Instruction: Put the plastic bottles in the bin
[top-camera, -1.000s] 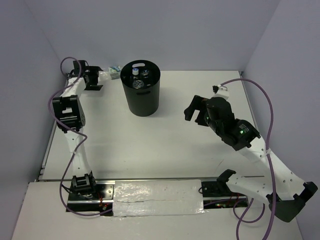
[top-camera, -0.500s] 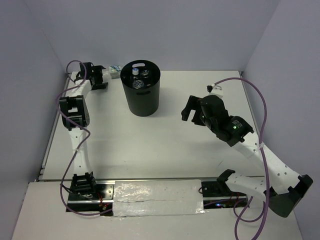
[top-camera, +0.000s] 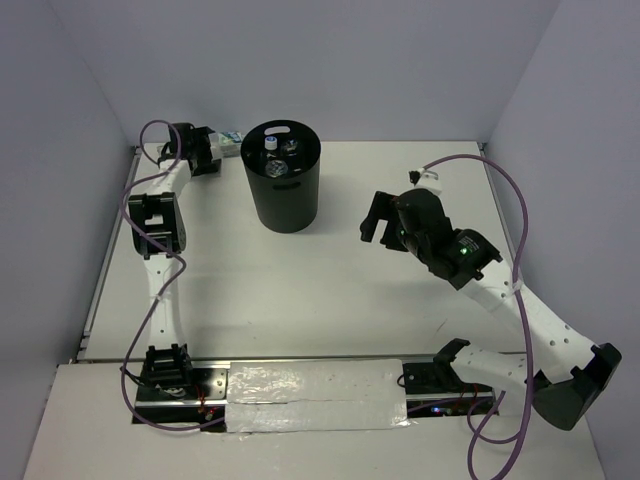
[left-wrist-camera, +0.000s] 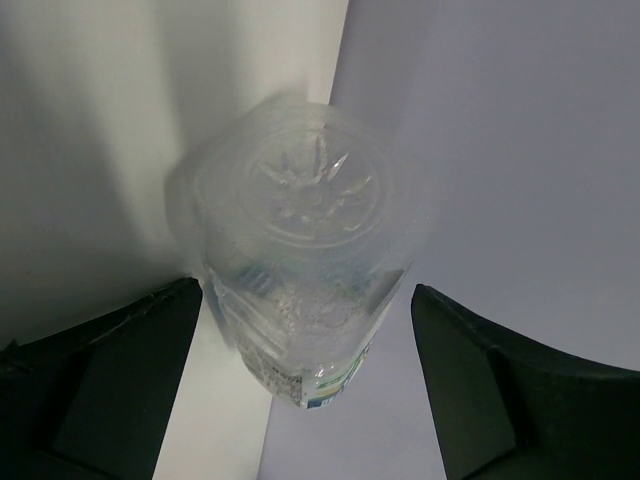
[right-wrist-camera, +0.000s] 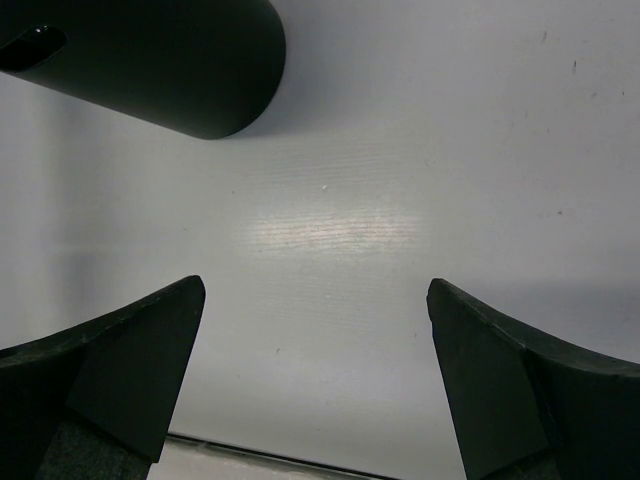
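The black bin (top-camera: 283, 195) stands at the back centre of the table, with clear plastic bottles (top-camera: 277, 154) lying inside it. Another clear bottle with a teal-white label (top-camera: 231, 145) lies in the back-left corner against the wall. My left gripper (top-camera: 210, 150) is right at it and open. In the left wrist view that bottle (left-wrist-camera: 300, 250) shows base-on between the two fingers, with a gap on each side of it. My right gripper (top-camera: 374, 220) hovers open to the right of the bin with nothing in it. The right wrist view shows bare table between its fingers (right-wrist-camera: 120, 370) and the bin (right-wrist-camera: 150, 60) at top left.
Grey walls close in the table (top-camera: 300, 290) at the back and on both sides. The back wall runs just behind the corner bottle. Purple cables (top-camera: 520, 200) loop off both arms. A taped strip (top-camera: 315, 395) lies along the near edge between the arm bases.
My left gripper has swung right along the back wall until its fingers flank the corner bottle. The right arm has drifted slightly left and back, with its jaws still wide.
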